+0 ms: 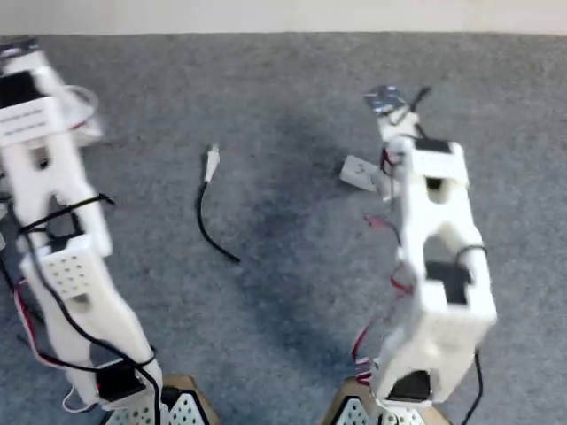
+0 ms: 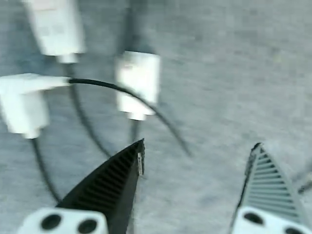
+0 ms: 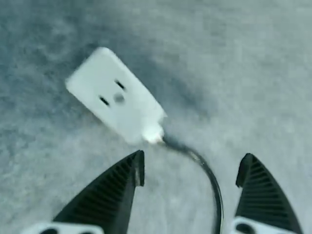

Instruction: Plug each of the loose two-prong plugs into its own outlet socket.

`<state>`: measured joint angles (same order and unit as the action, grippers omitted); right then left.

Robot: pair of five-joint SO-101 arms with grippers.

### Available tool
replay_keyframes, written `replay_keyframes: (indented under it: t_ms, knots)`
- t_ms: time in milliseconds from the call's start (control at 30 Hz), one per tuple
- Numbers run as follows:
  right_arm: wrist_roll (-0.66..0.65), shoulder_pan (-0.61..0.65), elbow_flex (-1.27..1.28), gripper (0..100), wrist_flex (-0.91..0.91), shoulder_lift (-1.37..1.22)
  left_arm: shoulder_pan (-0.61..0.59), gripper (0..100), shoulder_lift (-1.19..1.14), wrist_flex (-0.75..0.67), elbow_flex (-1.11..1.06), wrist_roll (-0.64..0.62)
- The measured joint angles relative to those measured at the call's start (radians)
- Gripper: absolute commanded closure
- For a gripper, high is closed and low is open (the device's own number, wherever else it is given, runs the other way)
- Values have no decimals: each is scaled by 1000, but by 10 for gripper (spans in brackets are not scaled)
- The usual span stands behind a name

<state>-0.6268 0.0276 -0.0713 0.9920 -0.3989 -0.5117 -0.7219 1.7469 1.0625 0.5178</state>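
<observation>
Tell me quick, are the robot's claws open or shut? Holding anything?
Left gripper: open, holding nothing.
Right gripper: open, holding nothing; the outlet socket lies just ahead of it.

The grey surface [image 1: 292, 97] holds a white plug [image 1: 212, 163] with a black cord [image 1: 205, 221] near its middle. What looks like a socket [image 1: 358, 172] lies nearer the right edge.

White plug [image 1: 211, 164] lies well apart from white socket [image 1: 359, 173].
</observation>
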Motion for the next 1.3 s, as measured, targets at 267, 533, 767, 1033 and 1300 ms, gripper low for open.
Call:
replay_keyframes:
  t_ms: [267,533,767,1033,1300]
  knots:
    - [-44,97,-328,699,126,-184,-149,666,-52,0,2,117]
    - [-54,106,-381,702,112,-288,-166,666,-84,0,2,140]
    - [-92,107,-407,743,230,-284,-166,666,-84,0,2,140]
    - [-135,153,-299,745,325,-282,-166,666,-84,0,2,140]
    - [-135,192,-124,748,356,-115,-166,666,-84,0,2,140]
